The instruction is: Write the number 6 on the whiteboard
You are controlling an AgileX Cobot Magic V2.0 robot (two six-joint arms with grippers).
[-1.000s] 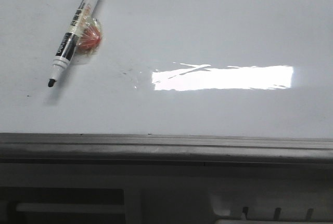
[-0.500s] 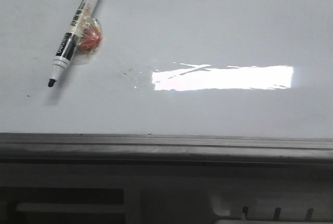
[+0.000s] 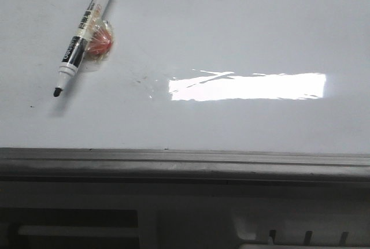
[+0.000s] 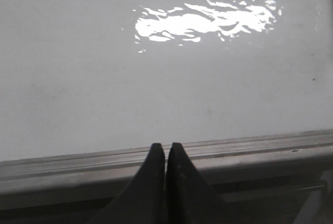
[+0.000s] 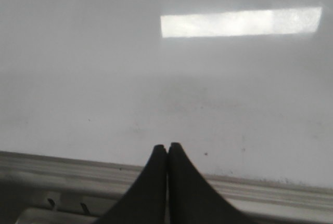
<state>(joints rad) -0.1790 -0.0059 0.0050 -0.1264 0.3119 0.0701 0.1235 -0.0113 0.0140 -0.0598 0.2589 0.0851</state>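
In the left wrist view, the left gripper (image 4: 165,148) has its two dark jaws pressed together, holding nothing, with the tips over the grey frame strip (image 4: 67,161) at the near edge of the whiteboard (image 4: 93,78). The right wrist view shows the same for the right gripper (image 5: 167,148): jaws pressed together, tips at the frame strip and the white surface beyond them.

Neither gripper appears in the front view. Only that view shows a black and white marker (image 3: 82,34), uncapped, lying at a slant on the whiteboard's far left part, tip toward the frame. A small red-orange object in clear wrapping (image 3: 99,43) touches its barrel.

No drawn number 6 shows in any view; the board carries only a bright rectangular glare patch (image 3: 247,86) and a few tiny dark specks.
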